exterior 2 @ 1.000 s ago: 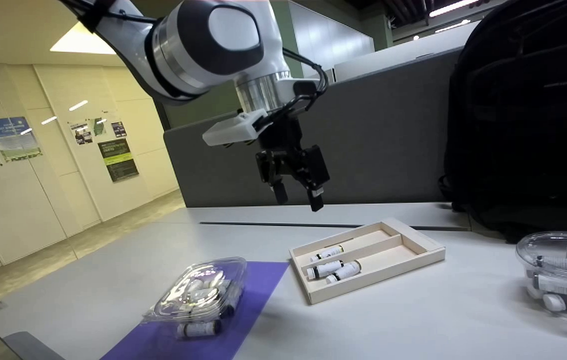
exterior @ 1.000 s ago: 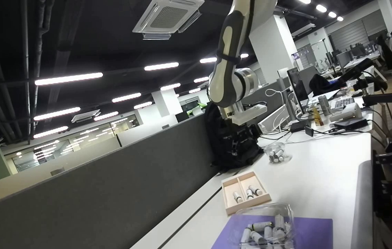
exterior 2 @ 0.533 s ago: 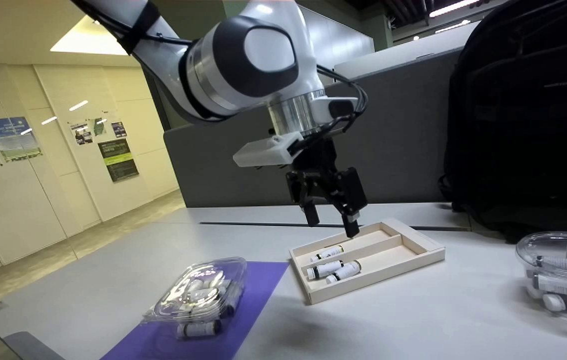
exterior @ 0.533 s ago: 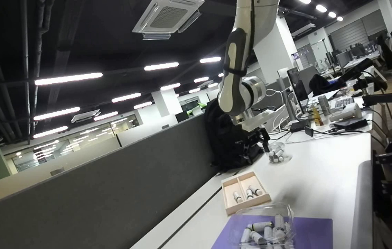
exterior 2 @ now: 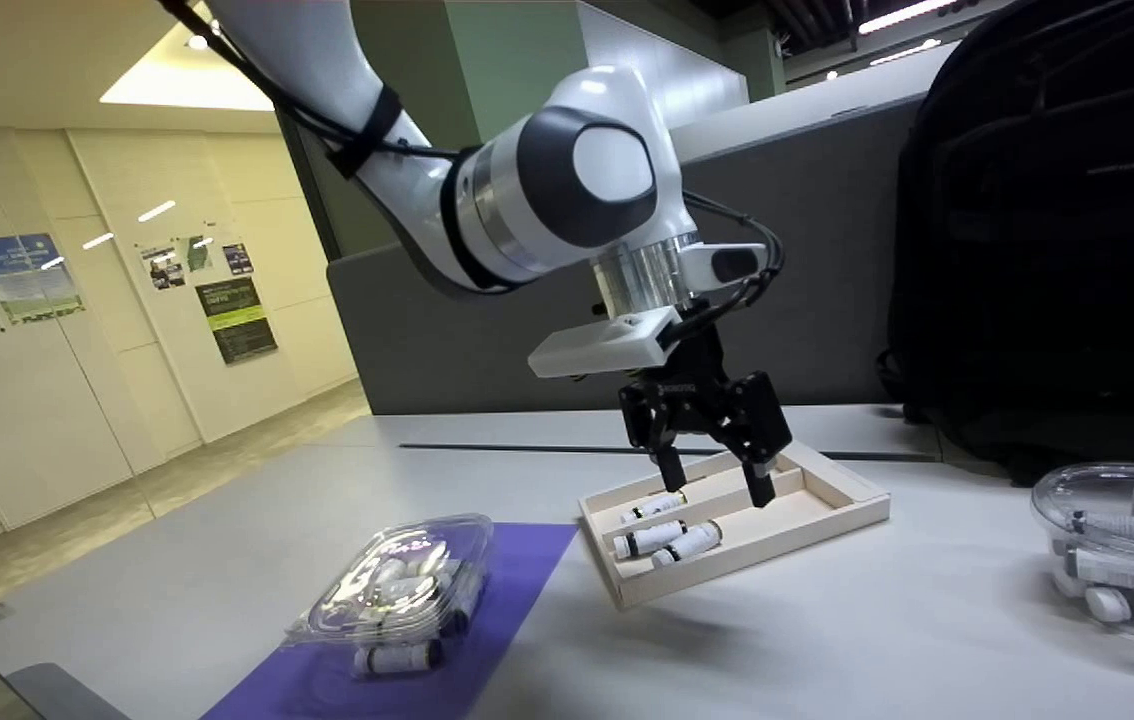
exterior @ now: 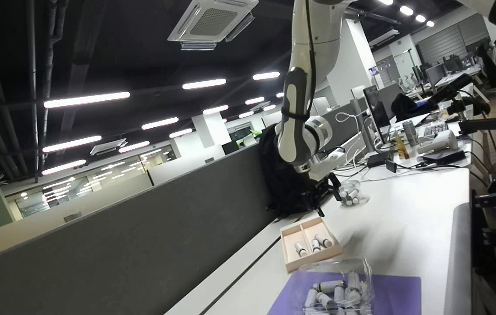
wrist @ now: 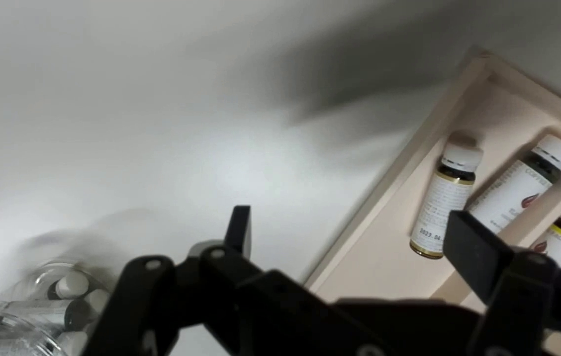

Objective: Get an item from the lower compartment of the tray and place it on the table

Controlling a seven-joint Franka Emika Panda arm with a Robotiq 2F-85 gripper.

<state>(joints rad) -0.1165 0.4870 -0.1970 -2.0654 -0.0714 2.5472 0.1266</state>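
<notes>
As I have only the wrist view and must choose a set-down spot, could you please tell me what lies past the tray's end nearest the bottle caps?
Observer: A purple mat lies beside that end of the tray, with a clear box on it.
Operator: Thank you; does anything tall stand nearby?
Observer: Yes, a black backpack stands by the grey partition.
Operator: Does my tool hide anything else in the tray?
Observer: No; an exterior view shows just three bottles, all toward the mat.
</notes>
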